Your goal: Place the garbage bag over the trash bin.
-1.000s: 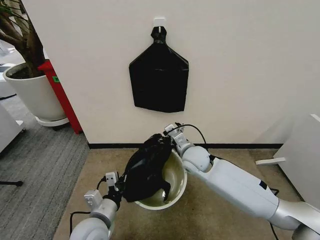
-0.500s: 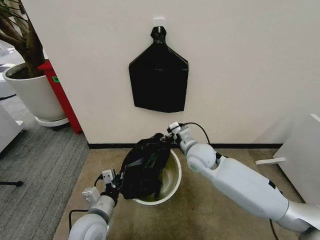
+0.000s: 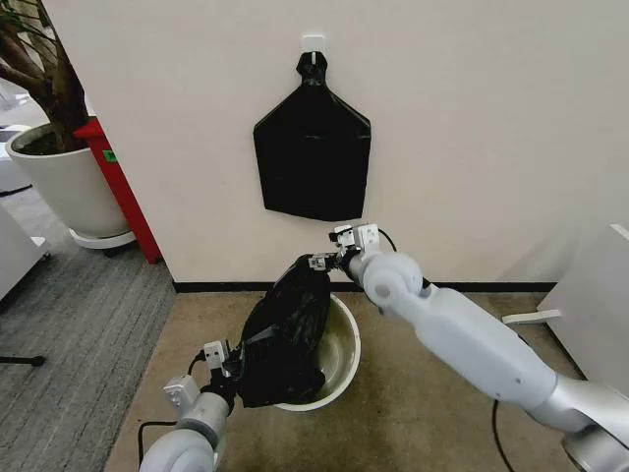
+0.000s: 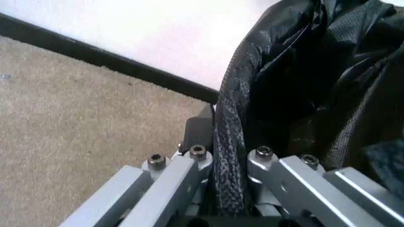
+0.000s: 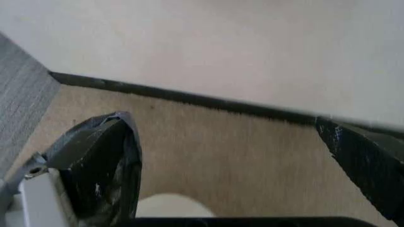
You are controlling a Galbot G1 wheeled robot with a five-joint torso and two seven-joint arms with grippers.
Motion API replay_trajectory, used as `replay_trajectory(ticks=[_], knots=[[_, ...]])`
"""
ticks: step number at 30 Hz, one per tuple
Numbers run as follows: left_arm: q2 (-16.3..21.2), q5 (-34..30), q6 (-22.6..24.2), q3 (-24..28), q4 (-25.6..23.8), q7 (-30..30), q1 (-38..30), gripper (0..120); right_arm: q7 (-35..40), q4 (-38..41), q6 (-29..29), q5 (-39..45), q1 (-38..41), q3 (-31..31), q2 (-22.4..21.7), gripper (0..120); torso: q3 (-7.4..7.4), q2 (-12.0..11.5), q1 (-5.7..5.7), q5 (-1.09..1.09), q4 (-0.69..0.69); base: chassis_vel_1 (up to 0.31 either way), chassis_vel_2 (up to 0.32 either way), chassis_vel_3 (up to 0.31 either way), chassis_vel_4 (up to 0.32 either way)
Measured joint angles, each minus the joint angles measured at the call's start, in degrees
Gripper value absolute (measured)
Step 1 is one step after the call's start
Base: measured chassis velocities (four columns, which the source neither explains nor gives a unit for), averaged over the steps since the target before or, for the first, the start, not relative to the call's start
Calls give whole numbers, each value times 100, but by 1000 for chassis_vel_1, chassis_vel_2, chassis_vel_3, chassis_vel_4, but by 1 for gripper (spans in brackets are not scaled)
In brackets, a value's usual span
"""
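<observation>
The garbage bag is glossy black and stretched up over the left half of the trash bin, a cream-white round bin on the carpet. My left gripper sits low at the bin's near left side. In the left wrist view the left gripper is shut on a fold of the bag. My right gripper is above the bin's far rim, near the wall. In the right wrist view the right gripper has its fingers wide apart. The bag hangs over one finger, above the bin.
A flat black bag bundle hangs from a wall hook just above the right gripper. A big white plant pot and a red panel stand at the left. A white cabinet edge is at the right. The wall is close behind the bin.
The right gripper has turned nearly in place, with the bag's upper edge resting over one finger. The left gripper has stayed low, still clamped on the bag.
</observation>
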Motion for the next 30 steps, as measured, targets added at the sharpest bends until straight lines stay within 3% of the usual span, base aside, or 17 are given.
replay_trajectory(ticks=[5, 16, 30], knots=[[-18, -25, -1, -22, 13, -13, -107, 3, 925, -165, -13, 931, 124, 41, 163, 100, 0, 0, 0, -1, 1, 0, 0, 0, 0], [-59, -34, -23, -92, 17, -9, -73, 3, 1007, -360, -2, 1112, -103, 97, 312, 100, 0, 0, 0, 0, 0, 0, 0, 0, 0], [-130, -41, -53, -47, 398, 3, -381, 3, 1672, 717, 59, 1844, -293, 516, 106, 100, 0, 0, 0, 0, 0, 0, 0, 0, 0]])
